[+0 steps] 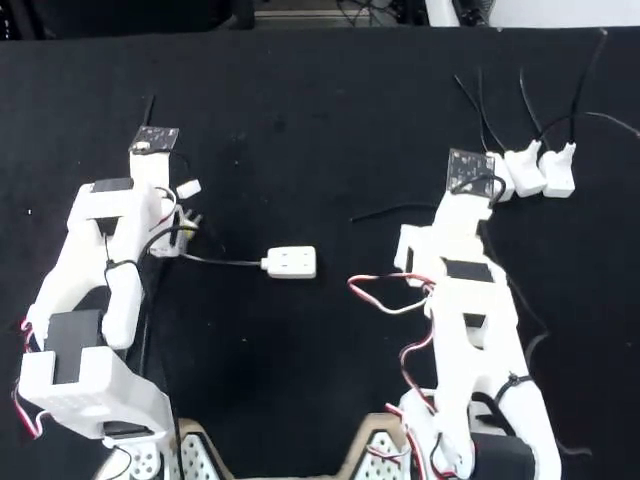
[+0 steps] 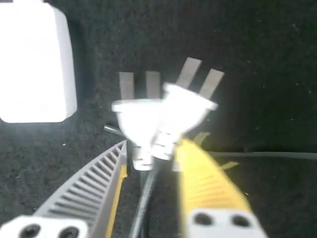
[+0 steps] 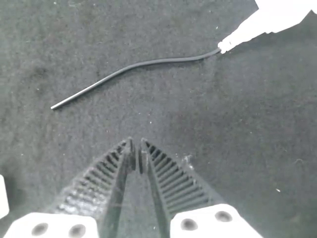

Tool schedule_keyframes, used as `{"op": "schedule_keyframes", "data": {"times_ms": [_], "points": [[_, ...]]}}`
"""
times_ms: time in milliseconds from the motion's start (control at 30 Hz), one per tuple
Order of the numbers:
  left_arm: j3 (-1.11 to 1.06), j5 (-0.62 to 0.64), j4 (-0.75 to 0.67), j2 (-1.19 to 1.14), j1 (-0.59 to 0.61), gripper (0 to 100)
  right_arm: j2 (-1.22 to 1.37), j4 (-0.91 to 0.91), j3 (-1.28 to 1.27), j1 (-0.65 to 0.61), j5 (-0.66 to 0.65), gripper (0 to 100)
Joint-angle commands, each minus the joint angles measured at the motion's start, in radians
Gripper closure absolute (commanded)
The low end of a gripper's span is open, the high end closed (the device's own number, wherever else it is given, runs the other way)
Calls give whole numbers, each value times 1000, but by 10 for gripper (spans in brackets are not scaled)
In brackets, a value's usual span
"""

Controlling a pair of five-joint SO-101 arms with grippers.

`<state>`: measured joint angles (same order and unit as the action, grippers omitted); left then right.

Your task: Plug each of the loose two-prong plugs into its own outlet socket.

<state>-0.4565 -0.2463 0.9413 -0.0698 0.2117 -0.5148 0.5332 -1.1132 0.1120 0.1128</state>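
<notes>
Left gripper [image 2: 153, 148] up close, closing on a pair of white plugs [image 2: 166, 111]: prongs point away from it, one plug tilted against the other. That's well left of the outlet block [image 1: 290, 262], and a thin cord [image 1: 225, 262] runs from the block toward them. Right of the block lies a loose black cable [image 1: 395, 211]. Right gripper [image 3: 136, 148] hangs near that cable, fingers pressed together on nothing. Farther right of the block, spare plugs [image 1: 525, 172] sit side by side.
</notes>
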Motion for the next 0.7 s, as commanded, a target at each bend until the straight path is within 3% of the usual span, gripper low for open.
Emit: {"op": "schedule_keyframes", "data": {"times_ms": [0, 133, 333, 667], "points": [[50, 12, -6, 43, -10, 960, -33, -21, 74, -17, 3, 984], [51, 12, -2, 55, -1, 971, -33, -21, 74, -17, 3, 984], [107, 8, 132, 54, -39, 970, -33, -21, 74, -17, 3, 984], [377, 8, 519, 55, -143, 970, -33, -21, 76, -17, 3, 984]]}}
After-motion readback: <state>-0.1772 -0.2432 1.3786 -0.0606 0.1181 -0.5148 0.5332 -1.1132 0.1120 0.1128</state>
